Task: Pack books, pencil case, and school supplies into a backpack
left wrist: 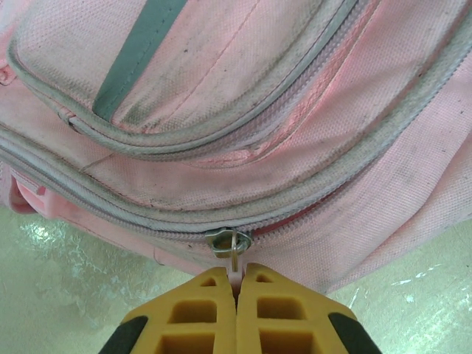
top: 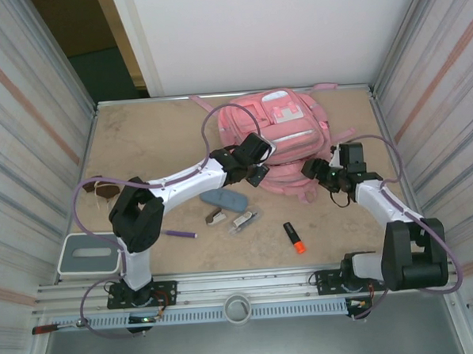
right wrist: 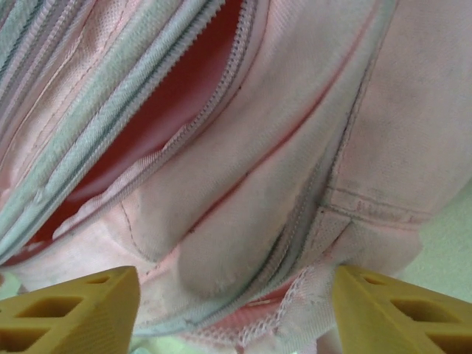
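The pink backpack lies at the back middle of the table. My left gripper is at its near left edge, shut on the metal zipper pull of a partly open zip; the yellow fingers meet just below the slider. My right gripper stands open at the bag's near right corner, with its fingers spread on either side of a fold of pink fabric. Beside that fold a zip gapes onto a red inside. The blue-grey pencil case, purple pen, orange-and-black highlighter, stapler-like piece and clear clip lie on the table in front. The books are out of view.
A brown-and-white lump with a cord sits at the left. A grey-and-white box stands at the near left corner. Corrugated walls close in both sides, and a metal rail runs along the near edge.
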Motion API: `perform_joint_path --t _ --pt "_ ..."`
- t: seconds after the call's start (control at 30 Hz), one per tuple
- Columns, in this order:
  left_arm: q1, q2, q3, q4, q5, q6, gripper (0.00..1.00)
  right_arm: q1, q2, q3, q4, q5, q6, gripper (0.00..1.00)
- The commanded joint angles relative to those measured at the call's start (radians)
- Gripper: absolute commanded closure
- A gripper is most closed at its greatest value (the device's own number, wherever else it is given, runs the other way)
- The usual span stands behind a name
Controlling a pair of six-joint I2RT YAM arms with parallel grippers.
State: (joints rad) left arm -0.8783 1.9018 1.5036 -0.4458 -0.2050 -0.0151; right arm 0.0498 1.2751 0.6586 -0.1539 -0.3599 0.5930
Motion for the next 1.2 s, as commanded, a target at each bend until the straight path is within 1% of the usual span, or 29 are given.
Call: perform_joint_path --t 0.0,0.1,0.13,0.2,0.23,0.3,0.37,0.57,0.87,1.0,1.17 --pt "-0.002 -0.001 0.033 0.018 -0.001 0.003 1.0 0.033 0.048 0.042 0.041 0.066 0.004 0.38" --pt "-0.002 -0.009 0.022 0.019 -0.011 0.001 1.0 0.041 0.08 0.054 0.036 0.111 -0.015 0.54" --pt "-0.002 -0.01 0.019 0.017 -0.016 0.0 1.0 0.042 0.085 0.055 0.03 0.131 -0.025 0.6" --pt "0.0 -0.015 0.011 0.014 -0.031 0.0 1.0 0.041 0.092 0.055 0.008 0.19 -0.054 0.77" --pt "0.001 -0.017 0.007 0.013 -0.037 0.0 1.0 0.041 0.092 0.054 -0.001 0.214 -0.065 0.83" --pt "0.01 -0.021 -0.005 0.012 -0.051 0.004 1.0 0.031 0.083 0.046 -0.016 0.249 -0.081 0.92" --pt "0.025 -0.025 -0.017 0.011 -0.061 0.009 1.0 0.015 0.065 0.034 -0.021 0.251 -0.087 0.99" --pt "0.113 -0.017 -0.035 0.026 -0.064 0.016 1.0 -0.029 0.017 0.023 -0.043 0.238 -0.101 1.0" --pt "0.247 0.043 -0.003 0.061 -0.046 0.015 1.0 -0.03 0.054 0.029 -0.03 0.204 -0.105 1.0" --pt "0.292 0.103 0.05 0.063 -0.034 0.01 1.0 -0.022 0.065 0.035 -0.03 0.19 -0.11 1.0" --pt "0.327 0.154 0.083 0.094 -0.033 -0.009 1.0 -0.015 0.068 0.041 -0.034 0.174 -0.119 1.0"
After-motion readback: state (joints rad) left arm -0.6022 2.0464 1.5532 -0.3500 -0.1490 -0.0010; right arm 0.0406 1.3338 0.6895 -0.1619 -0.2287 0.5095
